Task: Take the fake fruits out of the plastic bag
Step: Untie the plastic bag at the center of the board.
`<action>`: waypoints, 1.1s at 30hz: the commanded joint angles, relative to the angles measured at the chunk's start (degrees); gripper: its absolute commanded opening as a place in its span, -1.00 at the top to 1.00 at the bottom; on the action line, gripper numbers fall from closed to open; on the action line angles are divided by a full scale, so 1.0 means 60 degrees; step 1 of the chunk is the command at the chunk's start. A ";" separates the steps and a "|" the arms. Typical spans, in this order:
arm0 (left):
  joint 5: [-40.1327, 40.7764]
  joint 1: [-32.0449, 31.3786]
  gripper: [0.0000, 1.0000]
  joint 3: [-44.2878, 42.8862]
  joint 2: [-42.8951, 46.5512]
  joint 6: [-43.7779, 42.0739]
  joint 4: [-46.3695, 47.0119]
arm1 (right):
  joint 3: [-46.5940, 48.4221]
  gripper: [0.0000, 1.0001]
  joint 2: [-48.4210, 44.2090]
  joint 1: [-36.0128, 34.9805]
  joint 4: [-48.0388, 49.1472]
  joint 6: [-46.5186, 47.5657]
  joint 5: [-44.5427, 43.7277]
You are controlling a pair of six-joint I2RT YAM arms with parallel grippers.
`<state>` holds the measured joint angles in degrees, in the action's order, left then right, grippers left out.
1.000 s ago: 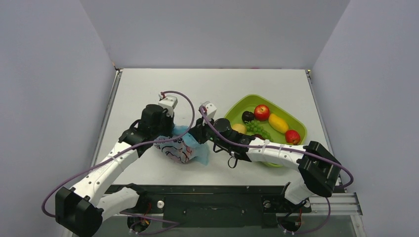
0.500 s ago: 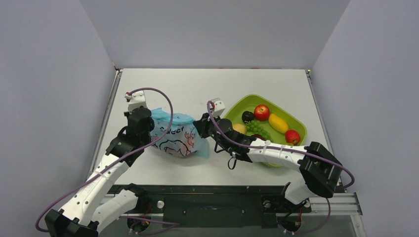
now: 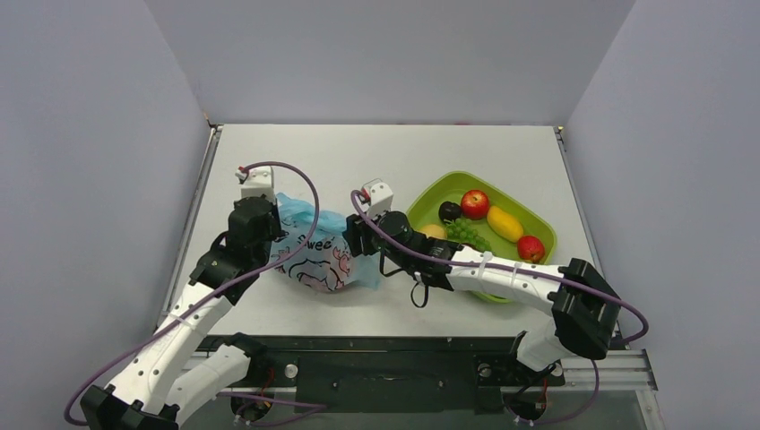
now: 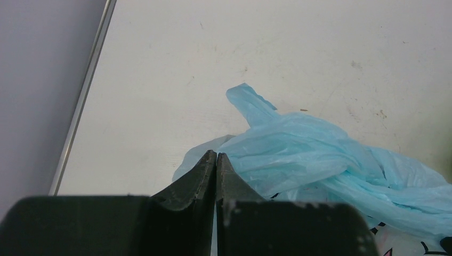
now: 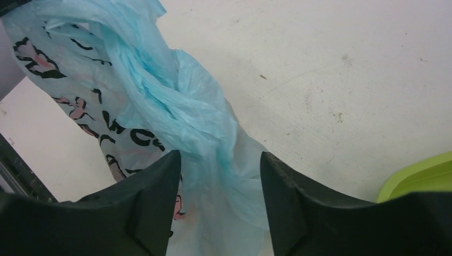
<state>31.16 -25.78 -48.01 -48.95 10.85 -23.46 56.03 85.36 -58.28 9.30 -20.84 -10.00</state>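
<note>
The light-blue plastic bag [image 3: 315,260] with black cartoon drawings lies bulging on the table between both arms. The fake fruits are in the green tray to its right. My left gripper [image 3: 265,240] is at the bag's left end. In the left wrist view its fingers [image 4: 215,156] are pressed together, with the bag's film [image 4: 298,149] running under and behind their tips. My right gripper [image 3: 352,240] is at the bag's right end. It stands open [image 5: 220,160], one finger on either side of the twisted blue neck of the bag [image 5: 176,106], not pinching it.
A green tray [image 3: 428,192] stands to the right of the bag. It holds a red apple [image 3: 475,203], a yellow mango [image 3: 505,223], green grapes [image 3: 466,233] and a few other fruits. Grey walls enclose the table. The table's left rail [image 4: 80,106] runs close to the left gripper.
My left arm swung left, pulling the bag's end with it and stretching the bag out. My right gripper has opened and let go of the bag's right end.
</note>
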 commanded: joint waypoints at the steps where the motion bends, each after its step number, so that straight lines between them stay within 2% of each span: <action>1: -0.0641 0.0049 1.00 -0.0115 -0.0072 -0.0168 0.0323 | 0.1139 -0.16 -0.0206 -0.0420 -0.1101 0.1270 -0.0668; 2: -0.0661 0.0049 1.00 -0.0114 -0.0048 -0.0168 0.0333 | 0.1407 -0.29 -0.0105 -0.0591 -0.1317 0.1456 -0.0869; 4: -0.0669 0.0049 1.00 -0.0090 -0.0014 -0.0170 0.0367 | 0.1759 -0.37 0.0086 -0.0792 -0.1495 0.1903 -0.1141; 8: -0.0664 0.0049 1.00 -0.0062 0.0024 -0.0172 0.0391 | 0.2112 -0.40 0.0400 -0.0858 -0.1249 0.2157 -0.1081; 11: -0.0692 0.0049 1.00 -0.0033 0.0062 -0.0169 0.0418 | 0.2203 -0.40 0.0718 -0.0851 -0.0697 0.2287 -0.0239; 13: -0.0681 0.0049 1.00 -0.0007 0.0108 -0.0168 0.0444 | 0.2047 -0.38 0.0854 -0.0861 0.0261 0.2248 0.0399; 16: -0.0648 0.0049 1.00 0.0015 0.0174 -0.0168 0.0485 | 0.1739 -0.27 0.1033 -0.0859 0.1302 0.2055 0.0802; 19: -0.0652 0.0049 1.00 0.0044 0.0230 -0.0168 0.0525 | 0.1513 -0.16 0.1347 -0.0866 0.2317 0.2016 0.0740; 24: -0.0655 0.0049 1.00 0.0041 0.0259 -0.0168 0.0535 | 0.1534 -0.18 0.1905 -0.0890 0.2846 0.2136 -0.0138; 28: -0.0474 0.0049 1.00 0.0042 0.0291 -0.0136 0.0550 | 0.1112 0.11 0.1883 -0.0934 0.3218 0.1937 -0.1448; 30: -0.0315 0.0049 1.00 0.0028 0.0299 -0.0109 0.0555 | 0.0834 0.41 0.1719 -0.0925 0.3521 0.1846 -0.1731; 31: -0.0183 0.0049 1.00 0.0021 0.0296 -0.0076 0.0538 | 0.0758 0.65 0.1614 -0.0930 0.3596 0.1792 -0.1904; 33: 0.0073 0.0049 1.00 0.0017 0.0336 -0.0036 0.0524 | 0.0568 0.90 0.1466 -0.0931 0.3632 0.1681 -0.2120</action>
<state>28.25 -25.78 -47.46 -48.12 10.26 -23.22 61.45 97.45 -63.48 25.32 -9.02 -16.53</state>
